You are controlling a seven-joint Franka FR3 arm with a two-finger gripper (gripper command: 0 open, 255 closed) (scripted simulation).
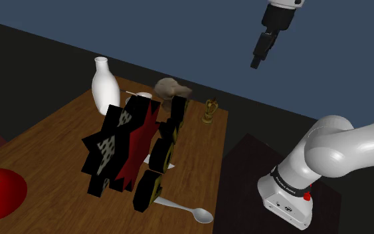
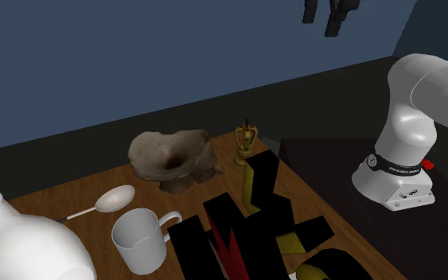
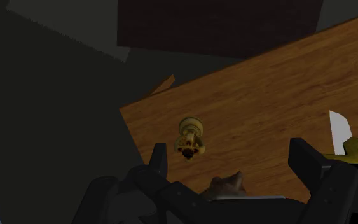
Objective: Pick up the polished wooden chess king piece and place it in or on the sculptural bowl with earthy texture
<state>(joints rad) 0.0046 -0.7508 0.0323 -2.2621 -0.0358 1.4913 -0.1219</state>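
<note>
Two black fingers [image 3: 160,162] of your claw [image 3: 229,150] stand wide apart at the wrist camera, released, with nothing clasped between them. Beyond them you look down on the golden-brown chess king [image 3: 190,137], which stands upright on the wooden tabletop [image 3: 266,95] close to its corner. In the shoulder view the claw [image 1: 256,63] hangs high in the air, well apart from the king [image 1: 210,110], above it and toward that view's right. The rough, tan sculptural bowl [image 1: 171,86] sits near the king on that view's left, not touching it. A jagged black, red and yellow object [image 1: 132,149] takes up the middle of the tabletop, with a white vase [image 1: 104,85] behind it and a pale spoon [image 1: 192,211] at its near end. In the second exterior view a white mug [image 2: 140,239] stands in front of the bowl [image 2: 170,157], with a second spoon [image 2: 107,200] beside it.
</note>
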